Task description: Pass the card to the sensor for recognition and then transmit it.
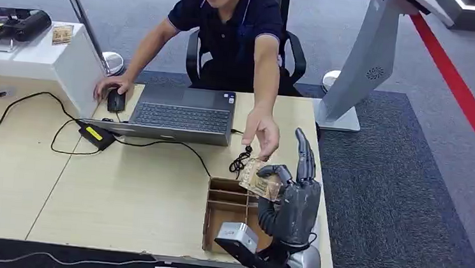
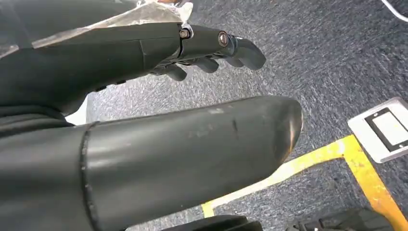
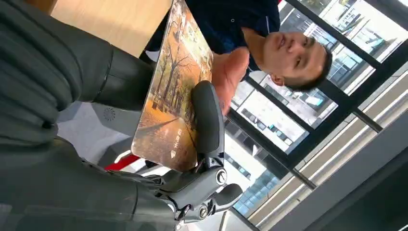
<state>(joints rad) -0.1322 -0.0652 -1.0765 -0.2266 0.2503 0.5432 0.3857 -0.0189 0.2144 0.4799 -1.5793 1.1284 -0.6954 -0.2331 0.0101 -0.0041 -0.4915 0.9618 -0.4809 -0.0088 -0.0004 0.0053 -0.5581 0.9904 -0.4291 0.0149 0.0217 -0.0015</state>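
Observation:
My right hand (image 1: 292, 199) is raised over the table's right end and pinches a card (image 1: 260, 182) between thumb and fingers. In the right wrist view the card (image 3: 175, 91) shows an autumn tree picture, with my index finger pressed across its face. A person's hand (image 1: 262, 133) reaches down from behind the laptop and touches the card's top edge; that same hand (image 3: 231, 72) lies behind the card. A black reader device (image 1: 13, 21) sits on a white box at the far left. My left hand (image 2: 183, 154) hangs over the carpet, fingers apart, holding nothing.
A cardboard divider box (image 1: 224, 211) stands just below the card. A laptop (image 1: 182, 113), a mouse (image 1: 116, 101) under the person's other hand, a power brick (image 1: 96, 135) and cables lie on the wooden table (image 1: 121, 195). A second card (image 1: 62, 33) rests on the white box.

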